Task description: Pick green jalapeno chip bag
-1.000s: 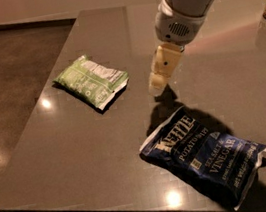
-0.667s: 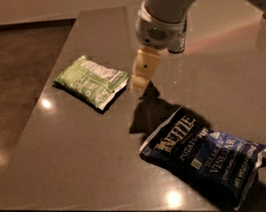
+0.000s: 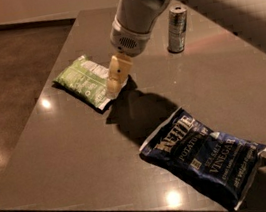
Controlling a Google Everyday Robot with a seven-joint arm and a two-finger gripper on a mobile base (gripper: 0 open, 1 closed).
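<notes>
Gripper (image 3: 114, 83): I moved it closer, now over one end of green jalapeno chip bag (image 3: 80, 81) | open or shut: can't tell | bag flat on table (image 3: 55, 156) | nxt I think: go down, grab

Blue bag (image 3: 208, 161) reads "Kettle", "Potato", "Vinegar"; hand (image 3: 113, 87) hangs over green chip bag (image 3: 79, 79).
</notes>
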